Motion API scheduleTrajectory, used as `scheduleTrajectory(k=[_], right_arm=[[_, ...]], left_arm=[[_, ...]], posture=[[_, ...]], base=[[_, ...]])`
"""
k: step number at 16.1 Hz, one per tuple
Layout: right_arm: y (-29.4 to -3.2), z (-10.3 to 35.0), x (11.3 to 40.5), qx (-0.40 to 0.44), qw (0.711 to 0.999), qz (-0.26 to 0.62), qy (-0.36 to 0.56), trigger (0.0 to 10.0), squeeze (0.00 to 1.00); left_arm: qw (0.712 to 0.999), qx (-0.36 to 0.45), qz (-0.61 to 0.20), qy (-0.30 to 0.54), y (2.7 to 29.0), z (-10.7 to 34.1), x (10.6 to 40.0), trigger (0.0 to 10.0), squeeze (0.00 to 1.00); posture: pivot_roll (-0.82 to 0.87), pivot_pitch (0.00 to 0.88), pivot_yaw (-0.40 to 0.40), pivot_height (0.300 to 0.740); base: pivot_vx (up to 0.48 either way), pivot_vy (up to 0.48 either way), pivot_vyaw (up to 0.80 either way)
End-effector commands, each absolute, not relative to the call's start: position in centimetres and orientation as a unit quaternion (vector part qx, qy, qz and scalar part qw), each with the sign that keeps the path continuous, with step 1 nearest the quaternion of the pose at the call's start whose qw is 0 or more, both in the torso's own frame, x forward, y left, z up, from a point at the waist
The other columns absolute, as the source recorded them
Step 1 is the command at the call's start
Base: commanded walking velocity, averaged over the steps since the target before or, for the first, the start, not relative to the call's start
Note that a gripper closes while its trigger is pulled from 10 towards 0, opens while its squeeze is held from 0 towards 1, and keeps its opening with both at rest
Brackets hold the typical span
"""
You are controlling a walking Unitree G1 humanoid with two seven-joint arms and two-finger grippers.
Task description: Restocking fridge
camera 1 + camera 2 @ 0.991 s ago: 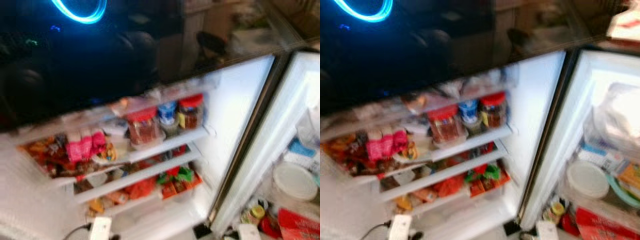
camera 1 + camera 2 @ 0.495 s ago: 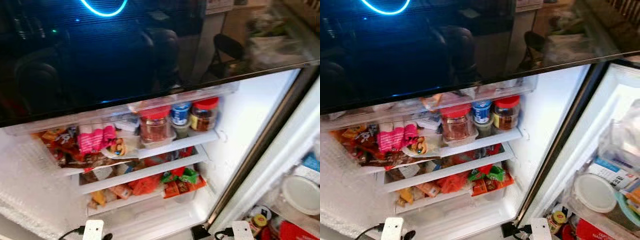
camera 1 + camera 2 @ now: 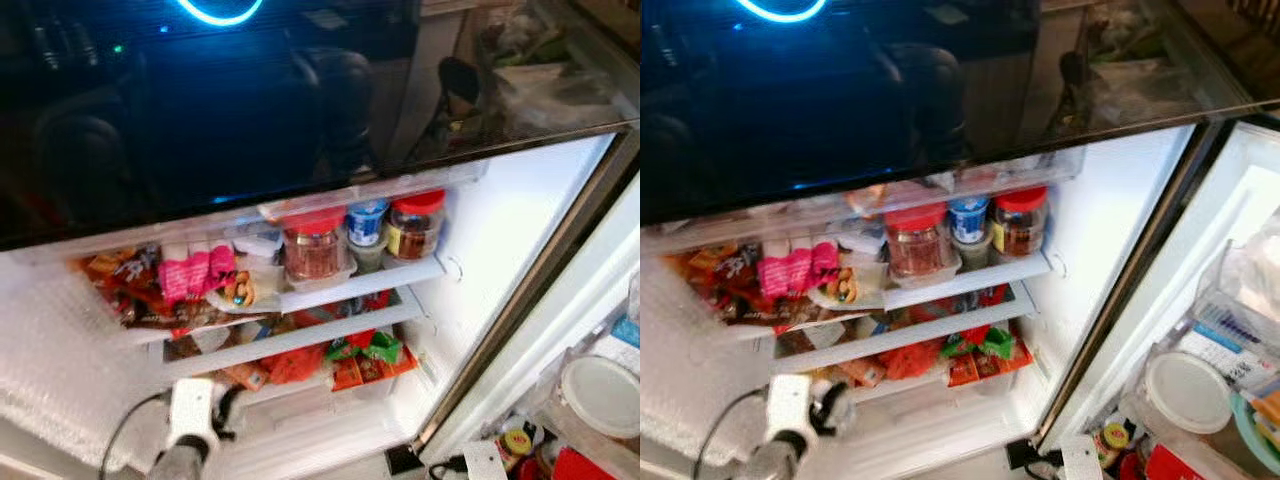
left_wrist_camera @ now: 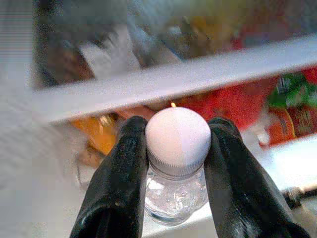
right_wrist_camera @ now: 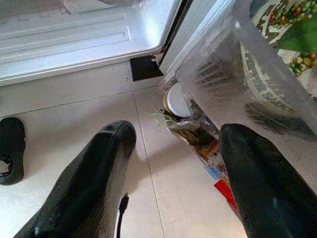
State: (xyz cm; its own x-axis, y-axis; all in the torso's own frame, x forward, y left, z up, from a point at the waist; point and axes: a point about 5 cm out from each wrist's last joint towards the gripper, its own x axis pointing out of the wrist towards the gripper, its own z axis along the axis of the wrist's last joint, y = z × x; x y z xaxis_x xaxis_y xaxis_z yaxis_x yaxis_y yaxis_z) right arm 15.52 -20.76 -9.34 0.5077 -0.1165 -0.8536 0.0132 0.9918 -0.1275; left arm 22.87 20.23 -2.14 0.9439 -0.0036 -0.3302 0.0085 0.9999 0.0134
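**Open fridge, bottle held low at its front**

A fridge (image 3: pixel 470 250) stands open under a glossy black upper panel that reflects a blue ring of light. Its white interior is brightly lit. On the upper shelf (image 3: pixel 360 282) two red-lidded jars (image 3: pixel 314 245) flank a blue-capped tub (image 3: pixel 367 222); to their left lie pink packets (image 3: pixel 195 272) and other wrapped snacks. Lower shelves carry red, orange and green packets (image 3: pixel 362 352). To the right the open door (image 3: pixel 1200 330) holds a round white lid (image 3: pixel 1187 390) and cartons in its clear bins.

The left claw (image 4: pixel 176 163) is raised at the bottom front of the fridge, below the packed shelves, its white wrist housing (image 3: pixel 191 408) visible from the head cameras. In the left wrist view its two black fingers (image 4: pixel 121 183) are pinching a small clear bottle (image 4: pixel 177 191) just under its white screw cap (image 4: pixel 178 136), one finger on each side, the bottle upright between them with a white shelf edge and blurred packets beyond.

The right claw (image 5: pixel 173 163) hangs low over the pale tiled floor (image 5: pixel 74 114) beside the door's bottom corner, its fingers spread wide apart and holding nothing. A dark shoe-like shape (image 5: pixel 11 148) lies on the tiles nearby.
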Motion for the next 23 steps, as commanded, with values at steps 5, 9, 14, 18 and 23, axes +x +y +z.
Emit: scheduleTrajectory(k=[5,9,14,18,23], right_arm=[[-21.0,-9.4,15.4,-0.067,0.860,-0.024,0.505,10.0,0.00],[-20.9,-9.4,15.4,-0.089,0.857,-0.005,0.508,10.0,0.00],[-21.1,-9.3,15.7,-0.173,0.836,0.047,0.518,10.0,0.00],[-21.1,-9.3,15.7,-0.181,0.832,0.049,0.522,10.0,0.00],[-20.9,-9.3,15.8,-0.168,0.839,0.059,0.515,10.0,0.00]], left_arm=[[0.992,0.105,-0.059,0.039,19.9,3.1,23.4,10.0,0.00],[0.991,0.119,-0.056,0.036,19.8,4.2,24.2,10.0,0.00],[0.991,0.122,-0.046,0.029,20.0,5.0,25.2,10.0,0.00],[0.991,0.122,-0.048,0.015,19.7,5.7,25.9,10.0,0.00],[0.991,0.126,-0.054,0.010,19.4,6.0,26.3,10.0,0.00]], posture=[[0.06,0.012,0.008,0.740],[0.04,0.029,0.017,0.740],[0.03,0.041,0.015,0.740],[0.04,0.039,0.015,0.732],[0.04,0.027,0.016,0.672]], base=[[0.000,0.000,0.00],[0.000,0.000,0.00],[0.000,0.000,0.00],[0.000,0.000,0.00],[0.000,0.000,0.00]])
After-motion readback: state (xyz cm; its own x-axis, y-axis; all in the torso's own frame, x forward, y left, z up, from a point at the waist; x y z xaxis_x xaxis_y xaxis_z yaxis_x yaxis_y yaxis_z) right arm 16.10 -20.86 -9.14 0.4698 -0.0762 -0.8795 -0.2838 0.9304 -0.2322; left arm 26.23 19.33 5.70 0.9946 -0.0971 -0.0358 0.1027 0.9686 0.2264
